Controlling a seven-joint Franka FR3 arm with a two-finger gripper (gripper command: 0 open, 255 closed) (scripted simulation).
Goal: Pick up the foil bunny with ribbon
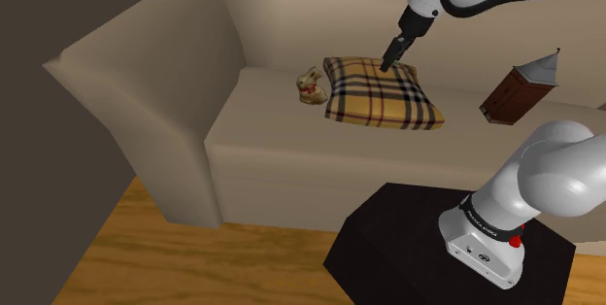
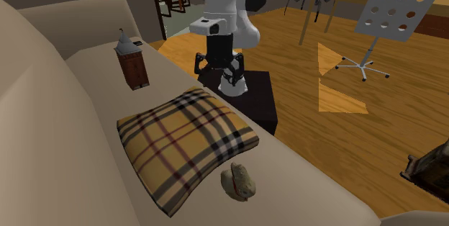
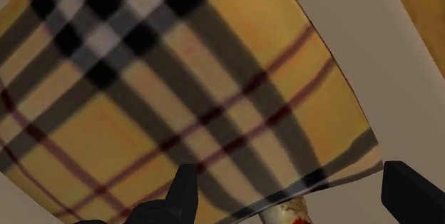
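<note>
Seat of the beige upholstered sofa (image 1: 291,157): a small golden-tan bunny figure with a red ribbon (image 1: 311,86) lies there, just beside one corner of a square tan pillow with a black, white and red plaid pattern (image 1: 381,95). It is on the pillow's left in the shoulder view. In the second exterior view a narrow strip of seat separates the two.

The black two-finger gripper (image 1: 389,63) hangs above the pillow's far edge, pointing down. In the wrist view its fingers (image 3: 182,190) stand wide apart with nothing clasped. The plaid cloth lies beneath them, and part of the bunny shows past the pillow's edge, between the fingers but not touched by either.

A brown tower-shaped object with a grey pointed roof (image 1: 520,89) stands on the seat on the pillow's other side, apart from it. The black box stand (image 1: 408,225) sits on the wooden plank floor (image 1: 194,264) in front of the sofa.
</note>
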